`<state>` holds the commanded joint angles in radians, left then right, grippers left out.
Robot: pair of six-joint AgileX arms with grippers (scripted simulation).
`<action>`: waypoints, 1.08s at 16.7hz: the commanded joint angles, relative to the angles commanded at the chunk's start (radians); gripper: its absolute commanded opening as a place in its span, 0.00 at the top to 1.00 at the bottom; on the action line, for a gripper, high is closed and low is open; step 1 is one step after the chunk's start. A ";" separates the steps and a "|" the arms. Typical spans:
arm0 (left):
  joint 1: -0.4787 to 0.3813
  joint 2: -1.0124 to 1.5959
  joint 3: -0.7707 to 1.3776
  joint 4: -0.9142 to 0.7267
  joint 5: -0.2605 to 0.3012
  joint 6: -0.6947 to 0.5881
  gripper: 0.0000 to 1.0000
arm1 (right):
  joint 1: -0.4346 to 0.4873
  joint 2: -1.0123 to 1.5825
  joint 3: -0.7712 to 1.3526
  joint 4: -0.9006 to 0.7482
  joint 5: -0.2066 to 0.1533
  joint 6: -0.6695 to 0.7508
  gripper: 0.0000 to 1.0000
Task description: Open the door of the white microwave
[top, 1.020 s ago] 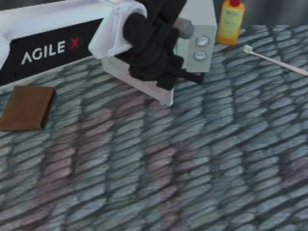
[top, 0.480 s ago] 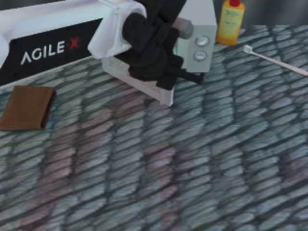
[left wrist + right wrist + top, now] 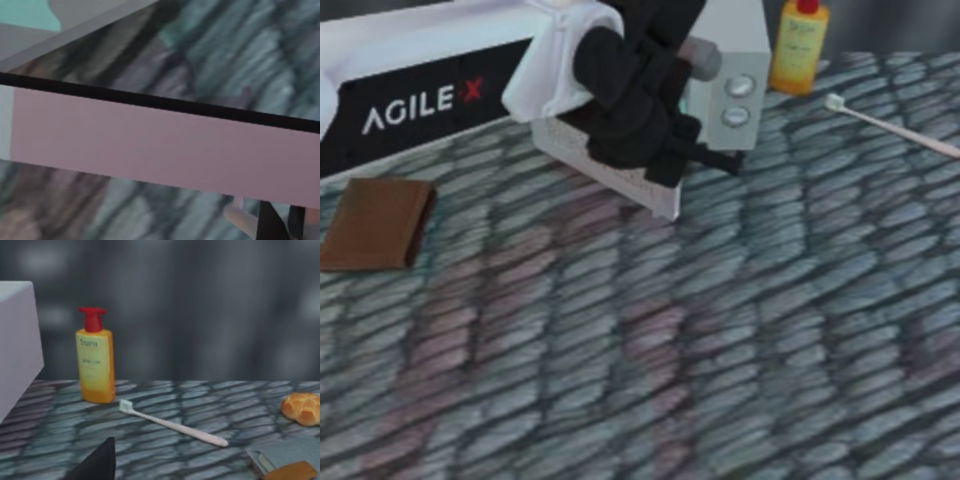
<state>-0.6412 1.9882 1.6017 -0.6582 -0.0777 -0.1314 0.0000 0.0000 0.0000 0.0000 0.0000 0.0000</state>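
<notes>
Brown flat wallet-like item (image 3: 375, 222) lying near the table's (image 3: 720, 360) left edge, well apart from everything else.

Left arm (image 3: 430, 85) reaching in from the far-left corner along the far edge, its white link carrying the lettering "AGILE X", the X in red. Its black wrist is covering the front of the white microwave (image 3: 735, 40), which is sitting at the far edge, about mid-table. Left gripper (image 3: 705, 158) is working at the door's free edge; its fingers are thin and dark there, and whether they are spread or pinched I cannot tell. The door (image 3: 610, 170) is standing swung out from the oven body, slanting toward the near side. Left wrist view is filled by the door's edge (image 3: 165, 145) as a pale band, with teal interior (image 3: 25, 12) showing behind.

Two round grey knobs (image 3: 738, 100) facing front on the narrow panel.

Orange bottle (image 3: 95, 362) with red pump standing just right of the microwave; label text unreadable. White toothbrush (image 3: 172, 425) lying beside it. Bread roll (image 3: 301, 408) farther off in the right wrist view.

Right gripper not showing clearly.
</notes>
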 joint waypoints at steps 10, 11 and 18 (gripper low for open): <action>0.005 -0.018 -0.029 0.010 0.023 0.028 1.00 | 0.000 0.000 0.000 0.000 0.000 0.000 0.00; 0.012 -0.032 -0.047 0.016 0.034 0.050 1.00 | 0.000 0.000 0.000 0.000 0.000 0.000 0.00; 0.036 -0.079 -0.111 0.037 0.077 0.132 1.00 | 0.000 0.000 0.000 0.000 0.000 0.000 0.00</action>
<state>-0.6050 1.9090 1.4910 -0.6216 -0.0012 0.0005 0.0000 0.0000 0.0000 0.0000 0.0000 0.0000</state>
